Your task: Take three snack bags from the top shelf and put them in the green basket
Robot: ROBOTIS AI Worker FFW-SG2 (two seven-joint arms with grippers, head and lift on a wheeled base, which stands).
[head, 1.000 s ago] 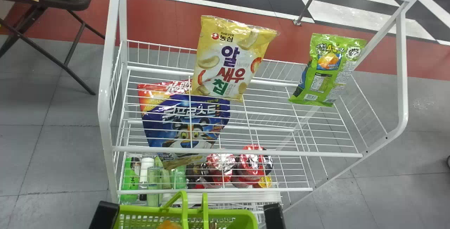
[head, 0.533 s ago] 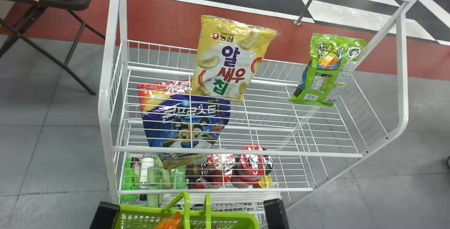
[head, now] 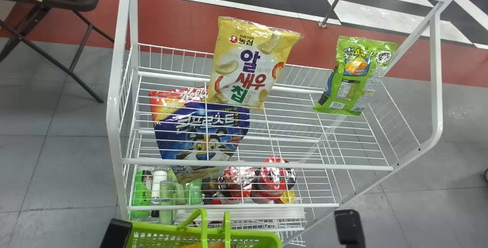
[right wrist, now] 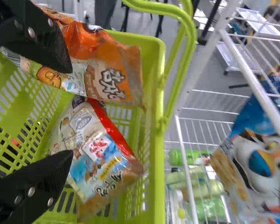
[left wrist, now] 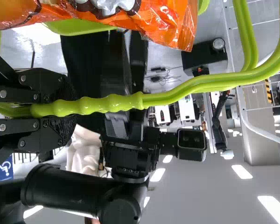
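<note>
Orange bag and red-edged bag lie in the green basket, its handle clasped by the left hand, but the right hand, spread wide with one finger over the former, could snag and spill it when rising.

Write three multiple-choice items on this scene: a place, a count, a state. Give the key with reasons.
1. On the top shelf, seen in the head view, where is the yellow snack bag from the green snack bag?
A) right
B) beneath
C) left

2. How many snack bags are on that shelf?
A) two
B) four
C) five

3. How is the right end effector at the basket?
A) shut on a bag
B) open
C) gripping the handle

1 C: the green bag is nearer the shelf's right end.
2 A: one yellow, one green.
3 B: its fingertips stand apart.
</note>
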